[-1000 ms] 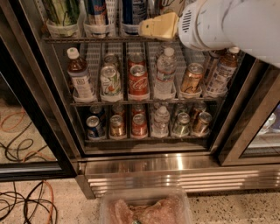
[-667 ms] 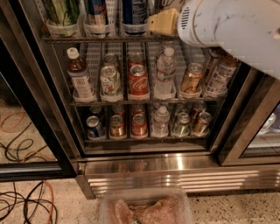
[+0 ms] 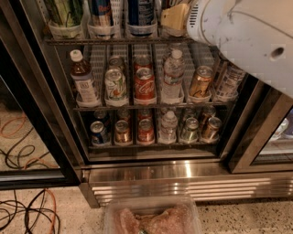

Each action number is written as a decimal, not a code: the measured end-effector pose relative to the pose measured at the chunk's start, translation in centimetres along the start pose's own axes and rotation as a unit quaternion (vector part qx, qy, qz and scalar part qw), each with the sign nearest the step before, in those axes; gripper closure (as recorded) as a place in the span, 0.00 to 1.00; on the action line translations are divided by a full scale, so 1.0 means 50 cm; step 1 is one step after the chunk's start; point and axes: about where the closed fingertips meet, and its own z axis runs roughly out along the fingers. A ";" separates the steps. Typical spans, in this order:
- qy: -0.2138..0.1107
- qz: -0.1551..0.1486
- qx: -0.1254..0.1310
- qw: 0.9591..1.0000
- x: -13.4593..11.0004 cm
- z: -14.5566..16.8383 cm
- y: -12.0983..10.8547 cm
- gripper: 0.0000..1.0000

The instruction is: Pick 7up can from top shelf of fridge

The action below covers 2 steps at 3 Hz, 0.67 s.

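Matt end effector (image 3: 174, 18) at wire top shelf (image 3: 114, 41), steel fridge base (image 3: 183, 172)

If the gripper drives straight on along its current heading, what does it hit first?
Probably the dark blue can beside the gripper on the top shelf. Depth is unclear, so it might pass in front instead.

A: What's hidden on the top shelf (image 3: 114, 41)?
B: Its right end, behind the arm (image 3: 247, 36); the gripper (image 3: 173, 19) sits there, at the upper edge.
A: The cans (image 3: 141, 13)?
B: Tops cropped.
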 end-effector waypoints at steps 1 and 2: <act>-0.017 -0.004 0.006 1.000 -0.015 0.005 -0.006 0.29; -0.027 -0.007 -0.002 1.000 -0.026 0.013 0.005 0.29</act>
